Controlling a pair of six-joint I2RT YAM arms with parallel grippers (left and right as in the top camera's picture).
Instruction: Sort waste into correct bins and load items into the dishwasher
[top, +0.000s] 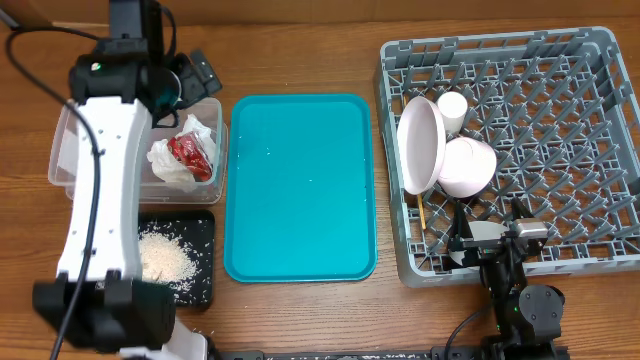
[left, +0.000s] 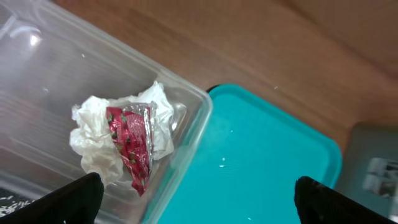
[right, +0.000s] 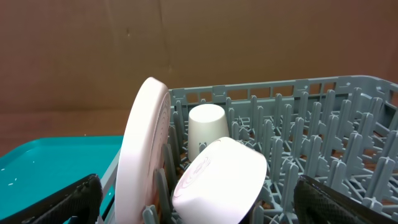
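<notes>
Napkin (left: 93, 134) and red wrapper (left: 130, 146) lie together in the clear tub (left: 37, 74), with crumbs (top: 165, 258) on the black tray (top: 205, 225) beside it. In the grey rack (right: 323, 112) stands the plate (right: 146, 155) (on edge), cup (right: 206, 127) and bowl (right: 221, 177) just beside it. The left pincer (left: 199, 205) above the tub and the right pincer (right: 202, 202) at the rack are spread wide, holding nothing.

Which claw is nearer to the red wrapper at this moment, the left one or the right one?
Left. The left claw hangs open over the clear tub where the red wrapper lies. The right claw is at the dish rack's near edge, beyond the teal tray.
</notes>
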